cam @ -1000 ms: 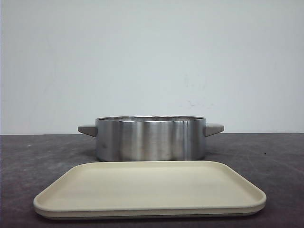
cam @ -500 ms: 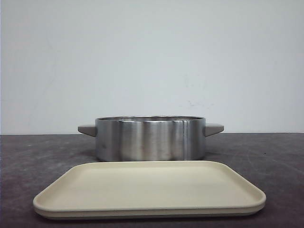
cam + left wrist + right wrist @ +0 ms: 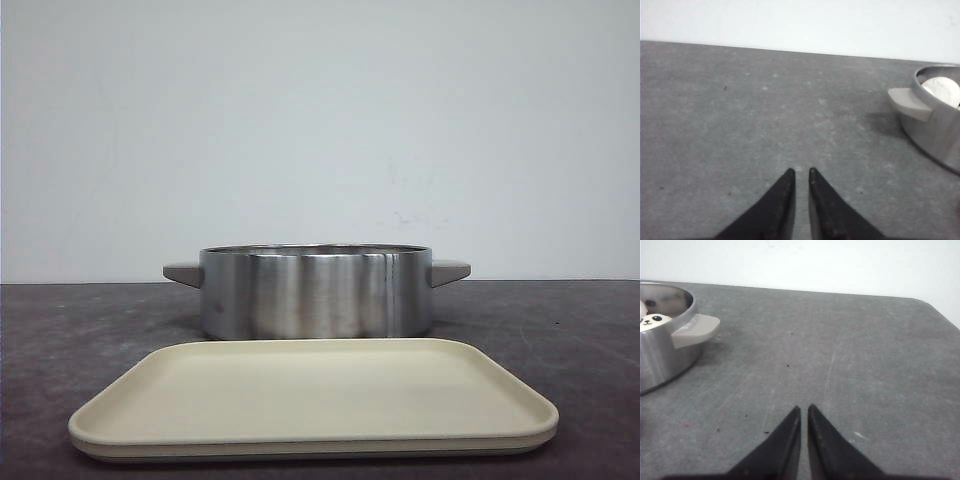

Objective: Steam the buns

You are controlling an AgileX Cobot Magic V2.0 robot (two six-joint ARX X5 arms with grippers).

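A round steel pot [image 3: 316, 292] with grey side handles stands on the dark table behind a cream tray [image 3: 314, 398], which holds nothing. In the right wrist view a white bun with a panda face [image 3: 653, 321] lies inside the pot [image 3: 665, 352]. In the left wrist view a plain white bun top [image 3: 943, 91] shows inside the pot [image 3: 935, 132]. My left gripper [image 3: 800, 171] is shut and empty over bare table left of the pot. My right gripper [image 3: 804, 407] is shut and empty over bare table right of the pot. Neither gripper shows in the front view.
A pale wall stands behind the table. The table's far right corner [image 3: 930, 302] shows in the right wrist view. The pot's grey handles [image 3: 910, 102] [image 3: 696, 329] stick out toward each gripper's side.
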